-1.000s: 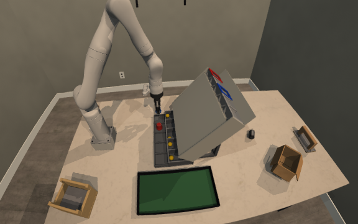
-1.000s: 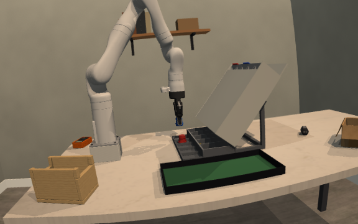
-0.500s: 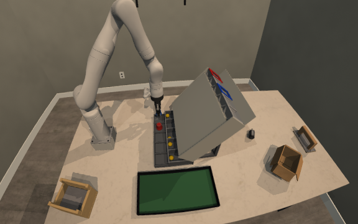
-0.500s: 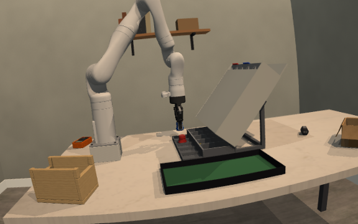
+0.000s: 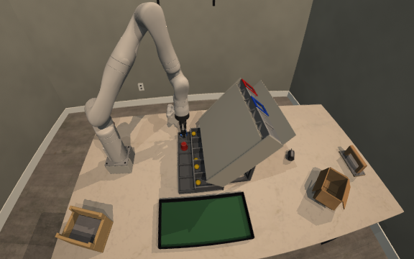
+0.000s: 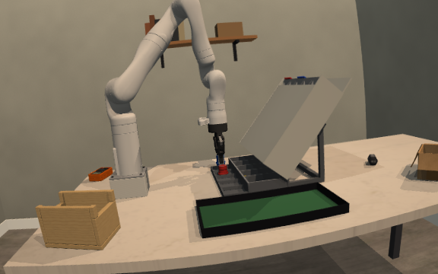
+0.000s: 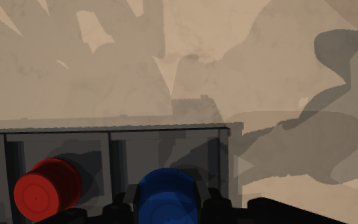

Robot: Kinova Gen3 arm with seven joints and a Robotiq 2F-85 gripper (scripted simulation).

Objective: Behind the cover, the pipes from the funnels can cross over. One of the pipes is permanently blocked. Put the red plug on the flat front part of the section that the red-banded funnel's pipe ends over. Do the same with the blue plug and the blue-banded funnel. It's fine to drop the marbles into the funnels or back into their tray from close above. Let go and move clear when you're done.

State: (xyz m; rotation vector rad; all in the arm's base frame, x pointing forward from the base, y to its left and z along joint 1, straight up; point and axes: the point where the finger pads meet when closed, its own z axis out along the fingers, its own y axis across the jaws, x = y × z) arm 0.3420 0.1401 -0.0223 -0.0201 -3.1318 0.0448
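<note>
Over end section, fingers [image 5: 182, 134] [image 6: 220, 160] grip blue plug [image 5: 182, 135] [image 6: 218, 161] [image 7: 168, 192], beside red [image 5: 184, 146] [image 6: 223, 170] [image 7: 42, 191].

Pale table [image 5: 149, 201] [image 6: 166, 228] [image 7: 190, 25] under green-bottomed tray [image 5: 204, 221] [image 6: 261, 209], open cardboard box [image 5: 330, 191] [image 6: 433, 167].
</note>
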